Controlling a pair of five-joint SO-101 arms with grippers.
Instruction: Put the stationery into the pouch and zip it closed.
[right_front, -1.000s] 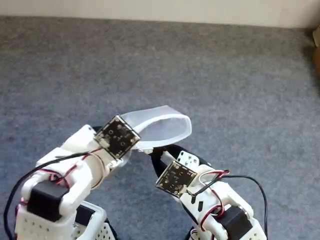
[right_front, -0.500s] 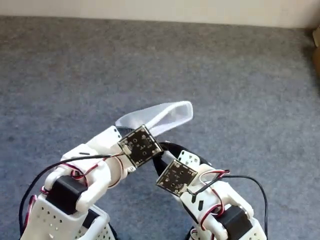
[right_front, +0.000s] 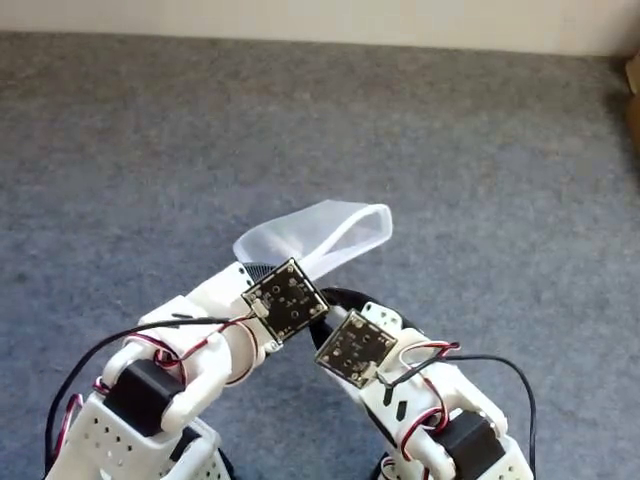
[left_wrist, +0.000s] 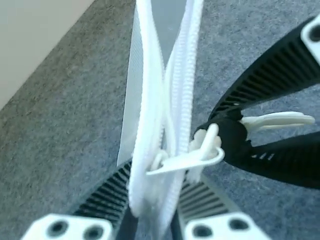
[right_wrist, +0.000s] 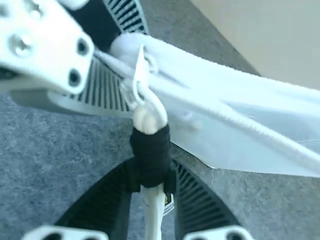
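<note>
The translucent white pouch (right_front: 320, 235) is held up off the grey desk (right_front: 480, 150) between the two arms, its mouth gaping open toward the far side. The left tool (left_wrist: 152, 192) is pressed together on the pouch's near end, by the zipper's white teeth. The right tool (right_wrist: 151, 172) pinches the black-wrapped zipper pull (right_wrist: 150, 150), which sits at that same end, just beside the left tool's ribbed pads (left_wrist: 107, 192).
</note>
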